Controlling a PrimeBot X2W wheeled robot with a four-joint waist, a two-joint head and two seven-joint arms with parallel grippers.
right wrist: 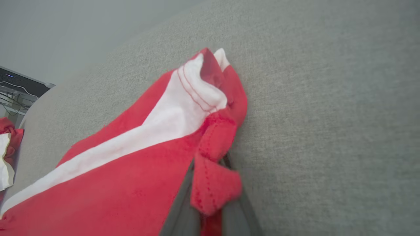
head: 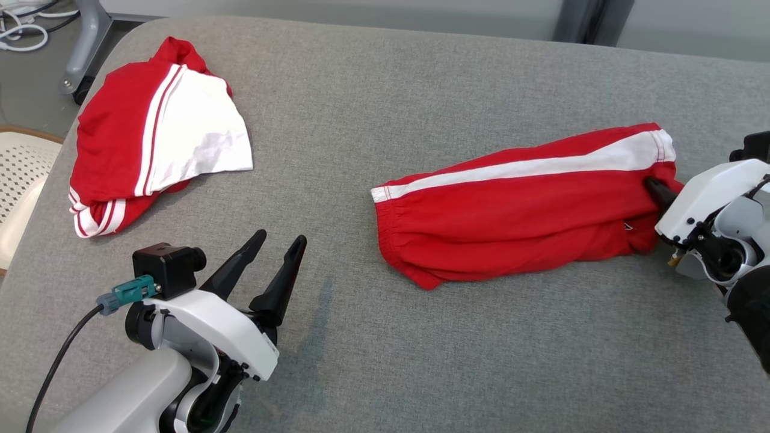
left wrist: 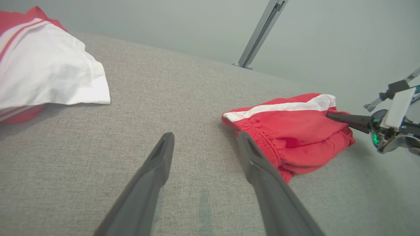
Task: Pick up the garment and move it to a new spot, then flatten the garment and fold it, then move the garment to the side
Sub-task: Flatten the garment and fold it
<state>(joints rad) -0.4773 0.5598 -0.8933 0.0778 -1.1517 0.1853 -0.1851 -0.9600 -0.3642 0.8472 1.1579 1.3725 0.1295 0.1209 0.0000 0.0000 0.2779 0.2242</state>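
Here, red shorts [head: 517, 198] with a white side stripe lie flattened at centre right of the head view on a grey padded table [head: 385, 78], waistband toward the middle of the frame and leg hem toward the right edge. The right gripper [head: 652, 186] reaches in from the right edge, its dark fingers [right wrist: 183, 209] closed together on a fold of the red hem; the wrist view shows the cloth bunched between them. The left gripper [head: 280, 238] sits at lower left, its fingers spread wide above bare table, well apart from the shorts and touching nothing. Another red-and-white garment [head: 156, 132] lies crumpled at upper left, near the table's rounded corner.
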